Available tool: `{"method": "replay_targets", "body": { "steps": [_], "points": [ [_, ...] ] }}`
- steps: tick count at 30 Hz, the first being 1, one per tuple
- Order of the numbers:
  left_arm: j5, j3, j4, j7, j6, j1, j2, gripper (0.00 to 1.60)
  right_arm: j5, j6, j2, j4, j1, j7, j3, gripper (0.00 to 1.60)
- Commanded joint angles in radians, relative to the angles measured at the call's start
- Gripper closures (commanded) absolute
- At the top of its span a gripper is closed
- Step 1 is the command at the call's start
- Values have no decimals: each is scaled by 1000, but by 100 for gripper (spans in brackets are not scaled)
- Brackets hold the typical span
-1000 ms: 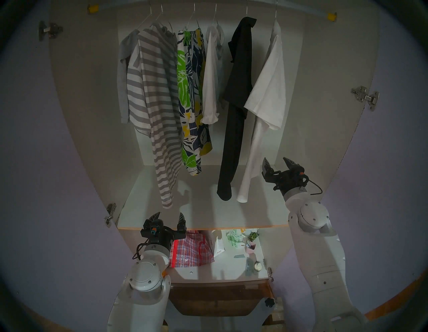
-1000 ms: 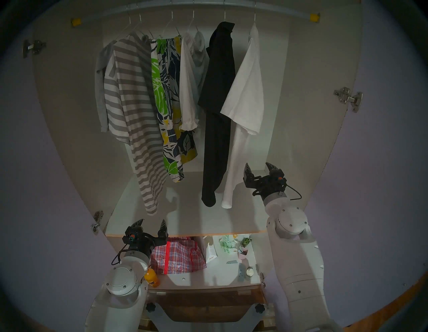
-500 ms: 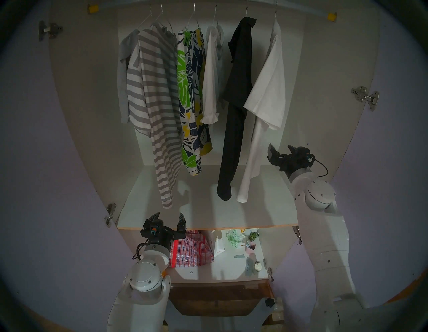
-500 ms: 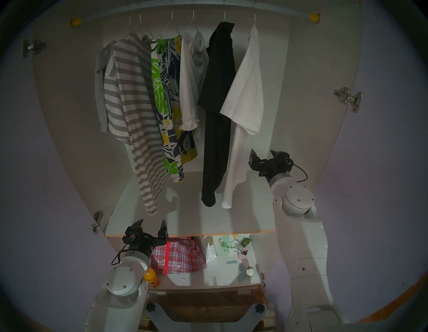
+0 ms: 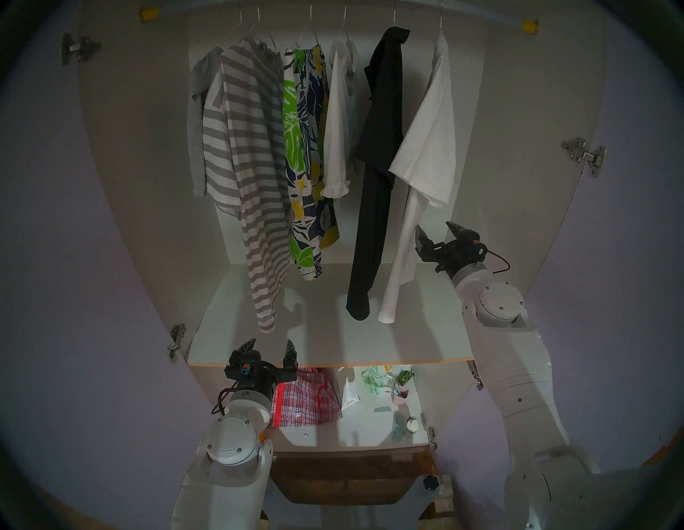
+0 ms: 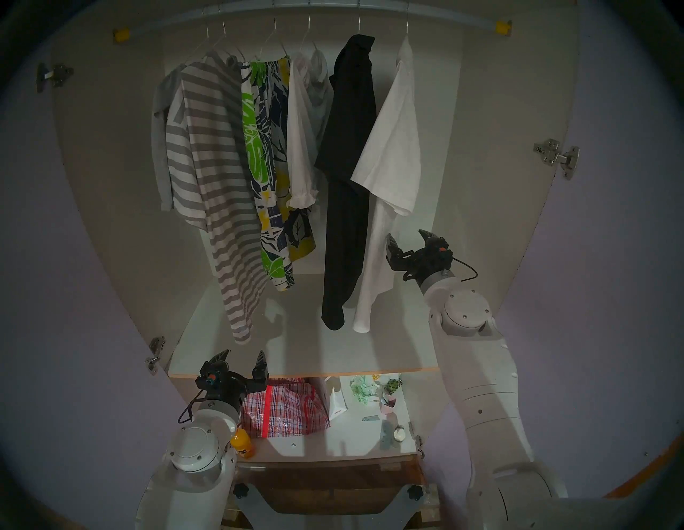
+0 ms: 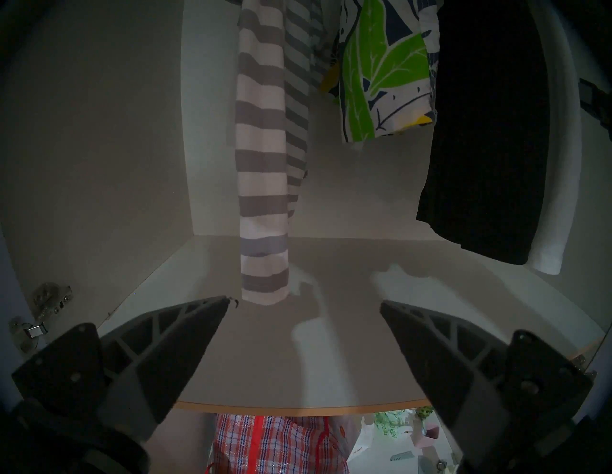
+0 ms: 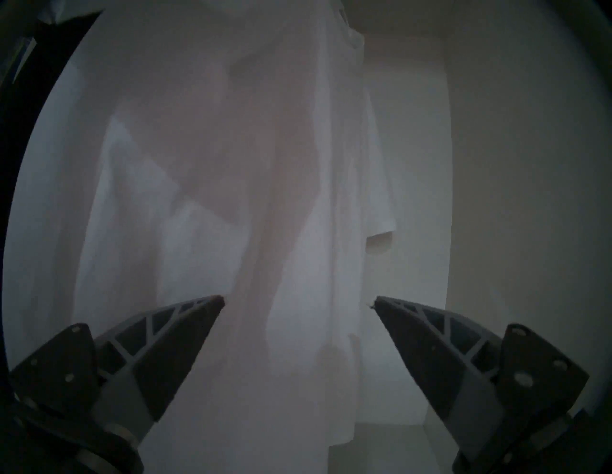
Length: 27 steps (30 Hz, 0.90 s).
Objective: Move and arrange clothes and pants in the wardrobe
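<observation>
Six garments hang on wire hangers from the wardrobe rail point(image 5: 488, 16): plain grey point(image 5: 196, 122), striped point(image 5: 251, 166), leaf print point(image 5: 303, 148), small white point(image 5: 337, 122), black point(image 5: 381, 129) and large white T-shirt point(image 5: 429, 148). My right gripper point(image 5: 433, 226) is open and empty, just right of the T-shirt's lower half. In the right wrist view the T-shirt point(image 8: 248, 198) fills the space ahead of the open gripper point(image 8: 298, 299). My left gripper point(image 5: 272, 340) is open and empty at the shelf's front edge, below the striped garment point(image 7: 261, 182).
A grey shelf point(image 5: 333, 333) lies under the clothes. Below it stand a red plaid bag point(image 5: 307, 399), a white paper bag point(image 5: 349, 394), small items and an orange bottle point(image 6: 242, 446). Lilac doors point(image 5: 55, 259) stand open on both sides. The wardrobe's right inner panel point(image 5: 518, 148) is close to my right arm.
My right gripper rose from near shelf level, then shifted left toward the large white T-shirt, staying open. The left arm and the garments have not moved.
</observation>
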Motion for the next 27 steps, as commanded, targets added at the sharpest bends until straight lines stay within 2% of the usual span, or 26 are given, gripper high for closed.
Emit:
{"method": "replay_targets", "body": {
  "steps": [1,27],
  "points": [
    [-2,3,-26,-5,-5,-8,0,0,3,-8,-5,-45,9,-8,5,0],
    [-2,3,-26,-5,-5,-8,0,0,3,-5,-4,-48,7,-11,4,0]
  ]
}}
